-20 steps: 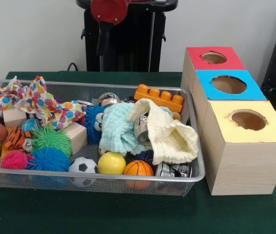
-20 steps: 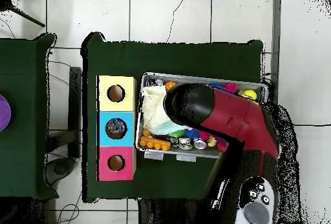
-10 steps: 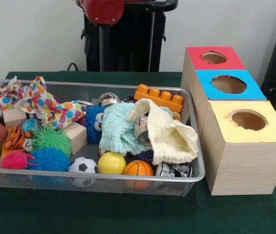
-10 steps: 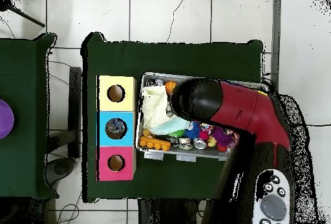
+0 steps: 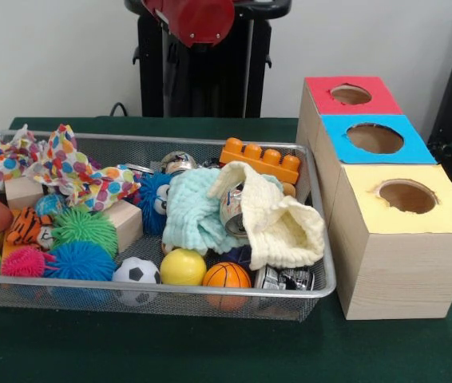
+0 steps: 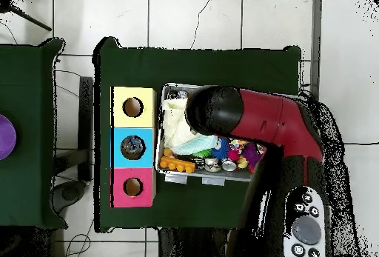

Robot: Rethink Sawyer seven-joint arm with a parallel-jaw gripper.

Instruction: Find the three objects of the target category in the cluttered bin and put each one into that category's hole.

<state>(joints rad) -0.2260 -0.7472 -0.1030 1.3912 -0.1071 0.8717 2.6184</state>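
Observation:
A wire mesh bin [image 5: 314,239] holds a jumble of toys. Among them lie an orange toy brick [image 5: 261,159], a cream cloth [image 5: 282,223] draped over a metal can [image 5: 232,209], a mint cloth [image 5: 190,209], and a second can [image 5: 283,278] at the front right. A basketball [image 5: 226,275], a yellow ball [image 5: 183,267] and a soccer ball [image 5: 136,271] line the front. To its right stand three boxes with round holes: red [image 5: 350,94], blue [image 5: 374,137], yellow [image 5: 406,195]. Only the arm's red link [image 5: 196,17] shows at the top. In the overhead view the arm [image 6: 252,121] covers much of the bin [image 6: 172,88]; the gripper is hidden.
Spiky balls in green [image 5: 85,227], blue [image 5: 81,260] and pink [image 5: 23,262], a tiger toy [image 5: 28,227], wooden blocks [image 5: 124,222] and a polka-dot cloth [image 5: 66,171] fill the bin's left half. Green cloth covers the table [image 5: 210,351]. From overhead the boxes [image 6: 133,146] sit left of the bin.
The arm's red link has shifted right along the top of the front view. Overhead, its black end has swung toward the boxes. A black part hanging below it one second ago is now hard to see against the dark stand.

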